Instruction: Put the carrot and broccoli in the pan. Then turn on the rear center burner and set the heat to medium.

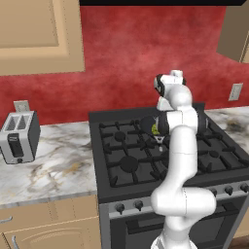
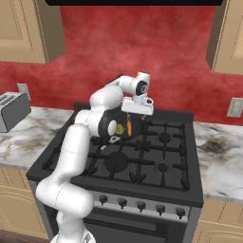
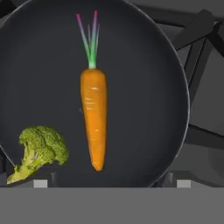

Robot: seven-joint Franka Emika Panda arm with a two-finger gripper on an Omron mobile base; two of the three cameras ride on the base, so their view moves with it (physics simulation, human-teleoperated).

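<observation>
Hand view: looking straight down into the pan (image 3: 144, 65); two finger tips (image 3: 40, 183) sit far apart at the bottom edge, nothing between them, so the hand is wide and holds nothing. Carrot (image 3: 94, 118) lies in the middle of the pan floor, green top pointing up the picture, clear of the fingers. Broccoli (image 3: 39, 151) lies just beside it at lower left, not touching it, near the pan's rim. Black grate (image 3: 199, 48) bars show past the rim on the right.

Right base view: hand (image 2: 137, 110) hovers over the pan (image 2: 137, 127), which sits on the stove (image 2: 156, 166) toward the rear. Carrot (image 2: 128, 127) and broccoli (image 2: 120, 128) show as small orange and green spots inside. Robot forearm covers the pan's left part. Knobs (image 2: 141, 205) line the stove front. Toaster (image 2: 12, 111) on the marble surface (image 2: 28, 137) far left; wall outlet (image 2: 235, 107) at right.

Left base view: arm (image 1: 180, 160) stands in front of the pan (image 1: 148, 124) and hides most of it; only a dark edge and a bit of broccoli (image 1: 155, 129) show. Carrot hidden here. Toaster (image 1: 18, 137) well apart on the surface (image 1: 53, 165) at left, with cabinets (image 1: 39, 36) above.
</observation>
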